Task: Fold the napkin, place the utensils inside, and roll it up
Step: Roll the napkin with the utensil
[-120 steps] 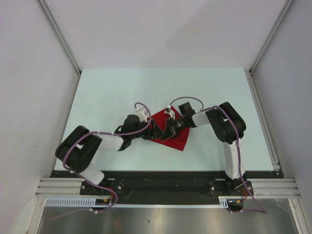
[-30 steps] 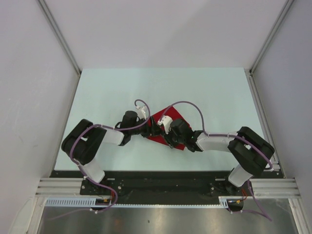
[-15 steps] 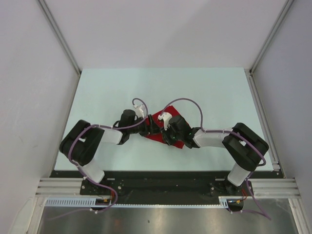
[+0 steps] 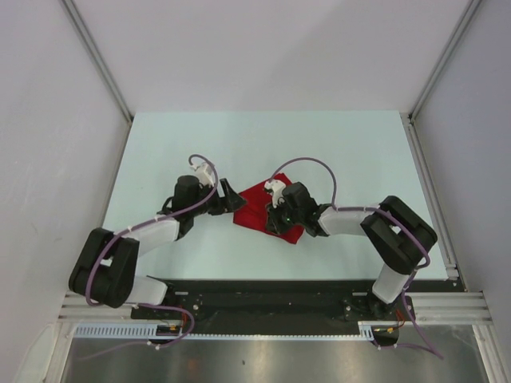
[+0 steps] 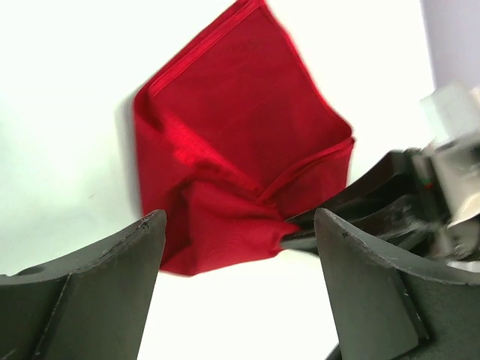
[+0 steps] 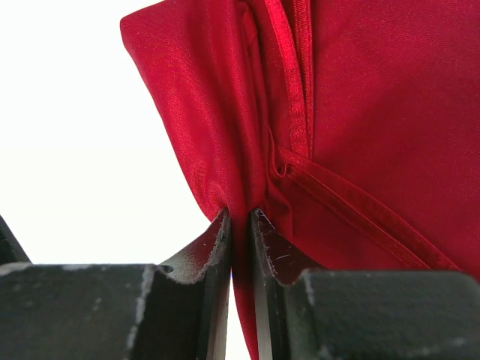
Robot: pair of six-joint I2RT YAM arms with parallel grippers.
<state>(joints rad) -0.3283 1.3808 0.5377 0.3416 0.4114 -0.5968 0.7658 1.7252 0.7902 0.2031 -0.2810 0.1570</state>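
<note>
The red napkin (image 4: 254, 207) lies folded and bunched on the pale table, between the two arms. It lies in the middle of the left wrist view (image 5: 240, 135) and fills much of the right wrist view (image 6: 375, 112). My right gripper (image 4: 275, 219) is shut on a fold at the napkin's edge (image 6: 240, 217). Its dark fingers (image 5: 337, 217) also show in the left wrist view, pinching the cloth. My left gripper (image 4: 231, 199) is open and empty (image 5: 238, 225), just left of the napkin and not touching it. The orange utensil is not in view.
The pale table (image 4: 200, 144) stretches back to grey walls, with metal rails (image 4: 427, 167) along its sides. The arm bases stand on the black rail (image 4: 263, 291) at the near edge.
My left gripper has let go of the napkin and drawn back to the left, open. My right gripper has stayed on the cloth.
</note>
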